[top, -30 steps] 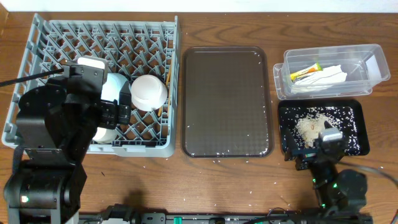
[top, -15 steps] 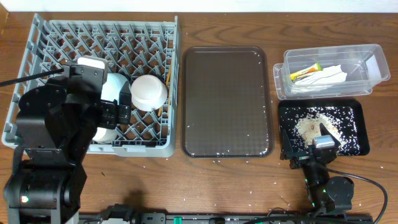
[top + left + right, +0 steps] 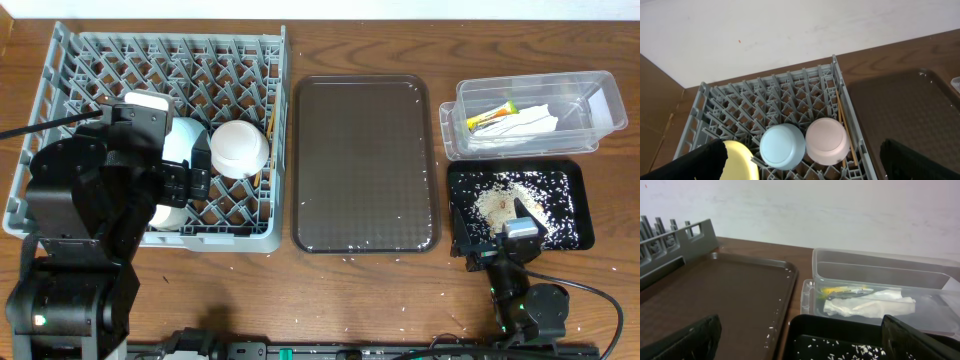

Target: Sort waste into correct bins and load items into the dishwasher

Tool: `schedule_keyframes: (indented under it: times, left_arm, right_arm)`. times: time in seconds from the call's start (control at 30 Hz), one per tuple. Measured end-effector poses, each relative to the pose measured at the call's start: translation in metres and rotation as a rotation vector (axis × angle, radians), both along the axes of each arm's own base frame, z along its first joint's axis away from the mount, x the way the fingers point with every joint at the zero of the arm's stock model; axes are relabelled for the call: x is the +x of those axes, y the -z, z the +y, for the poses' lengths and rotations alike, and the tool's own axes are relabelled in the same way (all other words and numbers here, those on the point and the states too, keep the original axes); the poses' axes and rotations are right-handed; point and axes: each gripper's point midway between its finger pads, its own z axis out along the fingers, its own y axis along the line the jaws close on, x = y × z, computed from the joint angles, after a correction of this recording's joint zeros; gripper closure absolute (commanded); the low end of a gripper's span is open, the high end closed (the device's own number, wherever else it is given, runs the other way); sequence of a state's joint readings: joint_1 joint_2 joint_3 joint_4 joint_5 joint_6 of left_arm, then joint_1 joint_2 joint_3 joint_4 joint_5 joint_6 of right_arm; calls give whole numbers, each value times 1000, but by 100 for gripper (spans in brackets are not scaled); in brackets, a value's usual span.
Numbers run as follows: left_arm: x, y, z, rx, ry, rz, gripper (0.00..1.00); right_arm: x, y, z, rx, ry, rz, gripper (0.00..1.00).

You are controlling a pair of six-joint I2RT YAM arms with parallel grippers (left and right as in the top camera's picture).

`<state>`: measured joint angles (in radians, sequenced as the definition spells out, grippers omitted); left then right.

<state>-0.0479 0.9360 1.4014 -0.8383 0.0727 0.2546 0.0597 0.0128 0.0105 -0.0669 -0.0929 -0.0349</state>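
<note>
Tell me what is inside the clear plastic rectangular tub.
The clear plastic rectangular tub holds a crumpled white paper napkin and a small yellow-green-orange wrapper beside it. Anything beneath the napkin is covered.

The worktop (image 3: 350, 290) is dark brown wood, its grain running left to right in the overhead view. A plain off-white wall (image 3: 790, 30) rises directly behind its far edge (visible in both wrist views), matt, with faint smudges. Lighting is even and diffuse, and shadows are soft.
</note>
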Motion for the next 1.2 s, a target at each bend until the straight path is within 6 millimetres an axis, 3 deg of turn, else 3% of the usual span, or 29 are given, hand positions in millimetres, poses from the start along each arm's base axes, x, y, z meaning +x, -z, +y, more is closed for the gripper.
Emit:
schedule_keyframes:
  times: [0.17,0.37,0.53,0.8,1.03,1.2]
  left_arm:
    - [-2,1,1,3,-4,7,1]
    - [-33,18,15,5,-62,-11,2]
    - [-46,31,28,-103,-160,-190,2]
    - [-49,109,30,-242,-201,-318,2]
    - [-52,150,32,-299,-218,-396,2]
    - [-46,193,33,-311,-232,-331,2]
  right_arm:
    - [0,0,0,0,0,0,1]
    - [0,0,0,0,1,0,1]
    - [0,0,0,0,1,0,1]
    - [0,0,-1,0,3,-1,1]
    - [0,0,-1,0,4,0,1]
    - [0,0,-1,0,4,-1,1]
